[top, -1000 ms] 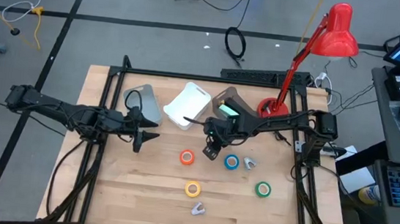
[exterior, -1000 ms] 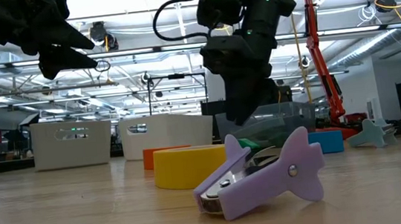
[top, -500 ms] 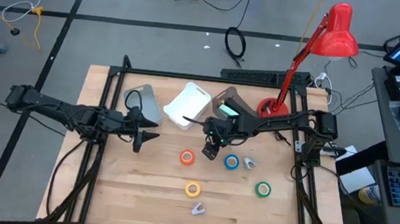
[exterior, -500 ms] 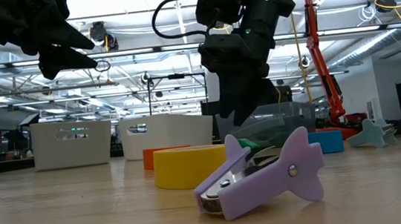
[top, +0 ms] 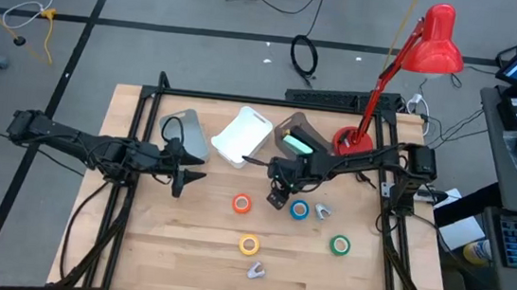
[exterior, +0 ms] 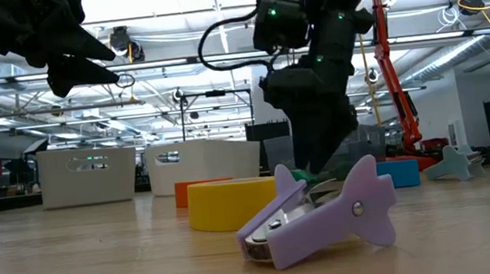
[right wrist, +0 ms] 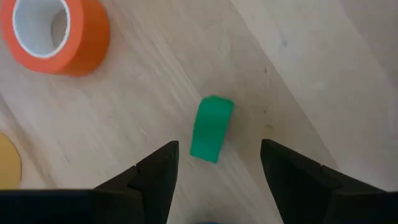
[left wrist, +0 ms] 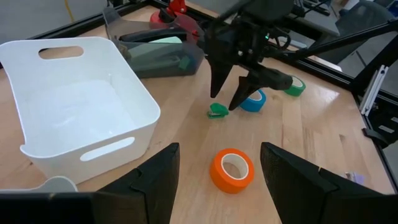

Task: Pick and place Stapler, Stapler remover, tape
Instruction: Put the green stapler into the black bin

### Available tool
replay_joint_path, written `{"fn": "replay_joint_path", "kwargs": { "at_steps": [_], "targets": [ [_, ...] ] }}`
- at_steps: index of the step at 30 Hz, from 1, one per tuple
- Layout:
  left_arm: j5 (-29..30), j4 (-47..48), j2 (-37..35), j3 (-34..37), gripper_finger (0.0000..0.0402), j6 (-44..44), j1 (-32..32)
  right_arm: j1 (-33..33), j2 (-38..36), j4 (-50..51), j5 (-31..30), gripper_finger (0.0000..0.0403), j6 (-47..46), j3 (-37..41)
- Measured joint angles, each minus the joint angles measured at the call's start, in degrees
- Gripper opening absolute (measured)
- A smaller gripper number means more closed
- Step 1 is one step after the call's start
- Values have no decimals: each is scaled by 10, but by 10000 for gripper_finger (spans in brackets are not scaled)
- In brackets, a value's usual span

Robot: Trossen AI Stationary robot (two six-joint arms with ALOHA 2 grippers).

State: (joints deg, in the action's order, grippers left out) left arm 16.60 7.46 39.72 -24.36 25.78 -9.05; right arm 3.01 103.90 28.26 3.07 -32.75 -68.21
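Observation:
My right gripper [top: 277, 202] stands open, fingers pointing down, just above a small green piece [right wrist: 211, 129] that lies flat on the wood; whether it is a stapler or a remover I cannot tell. Its fingers [left wrist: 239, 99] stand on either side of the piece [left wrist: 217, 110], apart from it. Orange tape [top: 241, 202], blue tape [top: 300, 209], yellow tape [top: 248, 245] and green tape [top: 339, 245] lie flat on the table. A purple stapler remover [exterior: 326, 215] lies near the front edge and a grey one [top: 322, 211] beside the blue roll. My left gripper [top: 196, 176] waits open at the left.
At the back stand a grey bin [top: 183, 133], a white bin [left wrist: 81, 106] and a clear bin [left wrist: 155, 53] with a grey-green item inside. A red desk lamp [top: 408, 74] stands at the back right. Bare wood lies at the left front.
My right gripper has sunk toward the table and now hangs close over the small green piece. The things on the table have stayed where they were.

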Motion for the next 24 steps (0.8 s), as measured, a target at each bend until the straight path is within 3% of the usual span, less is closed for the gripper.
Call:
{"fn": "replay_joint_path", "kwargs": {
  "at_steps": [16,24],
  "targets": [
    [0,-5,0,0,228,3,0,-5,1,-32,-2,221,-9,0],
    [0,-10,0,0,228,4,0,-12,45,-40,1,221,-19,-1]
  ]
}}
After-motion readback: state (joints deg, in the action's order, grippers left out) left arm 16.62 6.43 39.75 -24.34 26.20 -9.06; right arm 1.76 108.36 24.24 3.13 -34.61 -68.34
